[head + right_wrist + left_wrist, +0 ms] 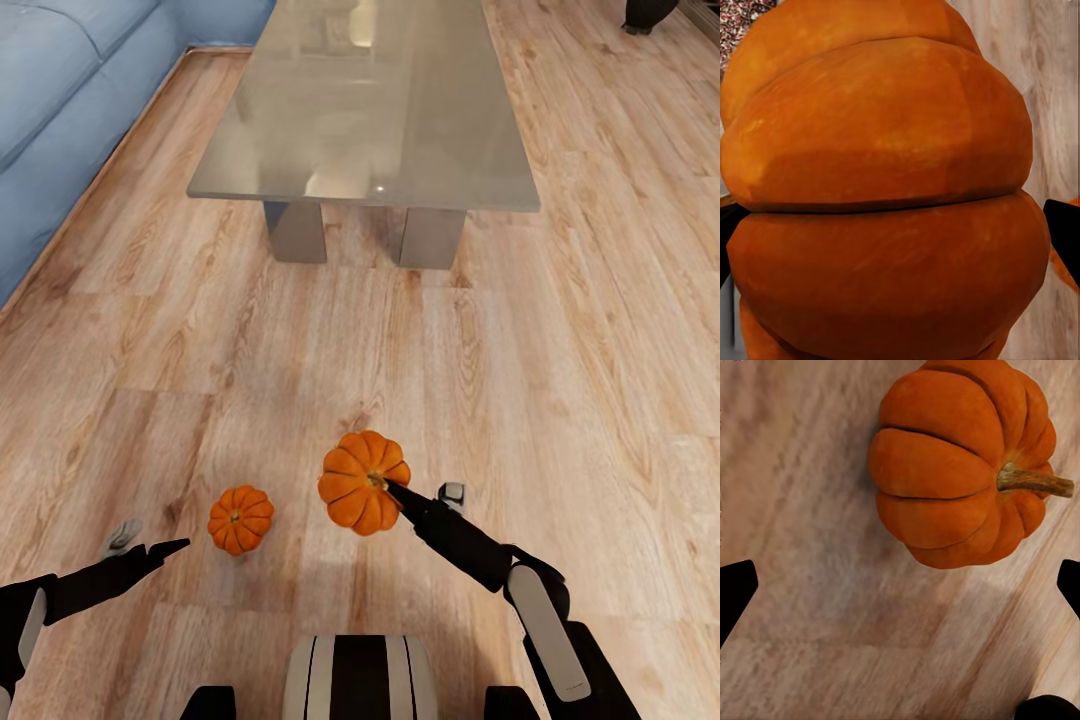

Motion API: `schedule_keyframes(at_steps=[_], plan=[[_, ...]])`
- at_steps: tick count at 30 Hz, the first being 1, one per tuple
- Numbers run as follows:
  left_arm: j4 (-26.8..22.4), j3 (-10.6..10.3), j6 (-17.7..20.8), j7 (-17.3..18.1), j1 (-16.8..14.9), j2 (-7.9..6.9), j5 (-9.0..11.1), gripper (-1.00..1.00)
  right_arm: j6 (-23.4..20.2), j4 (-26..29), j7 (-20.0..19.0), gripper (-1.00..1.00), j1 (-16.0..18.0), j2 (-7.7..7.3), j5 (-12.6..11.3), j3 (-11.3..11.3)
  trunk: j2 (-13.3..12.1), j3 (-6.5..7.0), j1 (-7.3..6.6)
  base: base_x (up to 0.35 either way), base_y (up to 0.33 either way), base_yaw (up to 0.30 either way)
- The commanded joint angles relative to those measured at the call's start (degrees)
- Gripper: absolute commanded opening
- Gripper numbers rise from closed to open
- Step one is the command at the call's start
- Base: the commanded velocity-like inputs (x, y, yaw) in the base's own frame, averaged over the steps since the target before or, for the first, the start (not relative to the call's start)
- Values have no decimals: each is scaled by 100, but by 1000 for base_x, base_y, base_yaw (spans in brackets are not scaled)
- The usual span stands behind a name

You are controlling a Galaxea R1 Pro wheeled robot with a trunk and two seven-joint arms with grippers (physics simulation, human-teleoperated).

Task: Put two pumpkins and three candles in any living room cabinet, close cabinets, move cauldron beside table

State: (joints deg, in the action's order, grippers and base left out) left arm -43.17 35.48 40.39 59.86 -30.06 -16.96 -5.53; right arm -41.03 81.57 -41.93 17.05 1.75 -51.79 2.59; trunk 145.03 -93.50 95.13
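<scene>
Two orange ribbed pumpkins show in the head view. The smaller-looking pumpkin (240,519) (960,465) rests on the wood floor. My left gripper (150,541) (900,592) hovers just short of it, open, with bare floor between its fingertips. The other pumpkin (364,482) (885,202) is raised off the floor, and my right gripper (425,495) (900,240) is shut on it, one black finger lying across its stem. The glossy grey-beige table (370,110) stands farther ahead. A black object (648,12), perhaps the cauldron, is cut off at the far right. Candles and cabinet are out of view.
A blue sofa (60,110) runs along the left side. Wood floor (560,400) stretches between me and the table's grey legs (298,232). My own base (358,680) shows at the near edge.
</scene>
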Motion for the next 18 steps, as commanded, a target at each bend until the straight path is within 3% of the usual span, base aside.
schedule_keyframes(at_steps=[1, 4, 7, 12, 18], plan=[[1, 1, -2, -3, 0, 0, 0, 100, -21, 0, -15, -100, 2, -22, -24, -17, 0, 0, 0, 6, -5, 0], [2, 2, -4, -5, 0, 0, -1, 100, -99, -4, -58, -100, 12, -144, -54, -210, 0, 0, 0, 2, -2, 0], [1, 2, -4, 3, 0, -2, -1, 100, -385, -6, -190, -100, -6, -376, -77, -571, 0, 0, 0, 0, 0, 0], [2, 3, -5, 8, 0, -1, -1, 100, -653, -102, -1021, -100, -38, -599, -56, -1184, 0, 0, 0, 0, 0, 0], [-1, 3, -5, 13, 0, -8, -1, 100, -664, -166, -1314, -100, -44, -604, -19, -1251, 0, 0, 0, 27, 0, 0]])
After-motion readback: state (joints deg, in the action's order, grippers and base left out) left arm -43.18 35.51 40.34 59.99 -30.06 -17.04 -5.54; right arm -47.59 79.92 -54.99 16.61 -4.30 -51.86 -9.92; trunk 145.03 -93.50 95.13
